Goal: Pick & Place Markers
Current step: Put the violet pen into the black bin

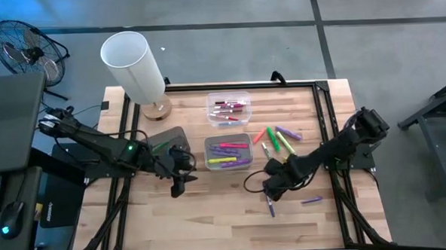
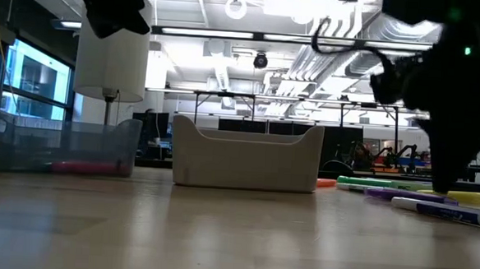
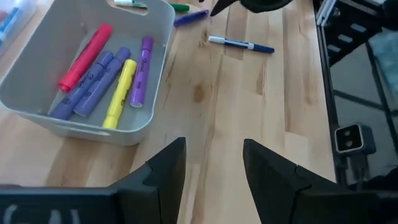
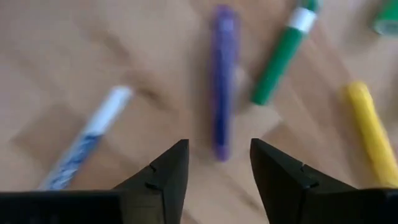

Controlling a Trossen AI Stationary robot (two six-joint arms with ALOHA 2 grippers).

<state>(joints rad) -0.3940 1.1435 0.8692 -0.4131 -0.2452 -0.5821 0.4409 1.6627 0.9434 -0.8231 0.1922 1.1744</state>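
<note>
The markers point(image 1: 278, 140) lie in a loose cluster on the wooden surface point(image 1: 212, 216), right of two bins. More markers lie in the grey bin point(image 1: 228, 153) and in the clear bin point(image 1: 228, 107) behind it. A purple marker point(image 4: 222, 81) lies just ahead of the right pincer point(image 4: 217, 168), with a green marker point(image 4: 280, 59), a yellow marker point(image 4: 372, 134) and a white-and-blue marker point(image 4: 87, 140) around it. The right pincer's fingers stand apart and empty, low over the surface. The left pincer point(image 3: 211, 171), fingers apart and holding nothing, hovers near the grey bin's left side. A white lamp point(image 1: 136, 68) stands at the back.
</note>
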